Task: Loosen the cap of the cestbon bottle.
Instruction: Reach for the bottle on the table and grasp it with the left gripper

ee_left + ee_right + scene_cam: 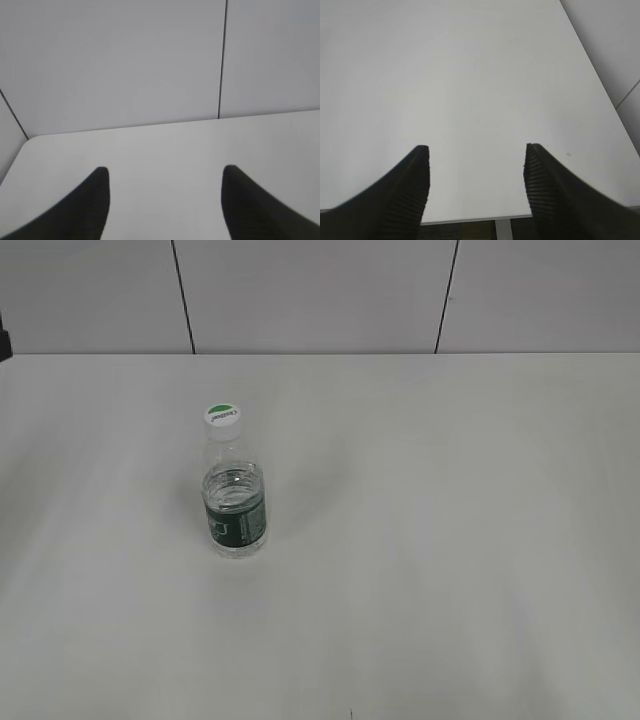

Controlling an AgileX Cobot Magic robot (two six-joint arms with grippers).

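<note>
The cestbon bottle (pixel 235 502) stands upright on the white table, left of centre in the exterior view, clear and ribbed with a dark green label band. Its white cap (pixel 222 415) with a green mark sits on top. Of my arms, only the tip of the left gripper shows, at the left edge of the exterior view. My left gripper (pixel 165 172) is open and empty over bare table, facing the wall. My right gripper (pixel 476 150) is open and empty over the table's front edge. The bottle does not show in either wrist view.
The white table (pixel 450 540) runs back to a grey panelled wall (pixel 320 290). The left wrist view shows the table's far left corner (pixel 30 142). The right wrist view shows the table's front edge (pixel 465 219) and right edge (pixel 600 85).
</note>
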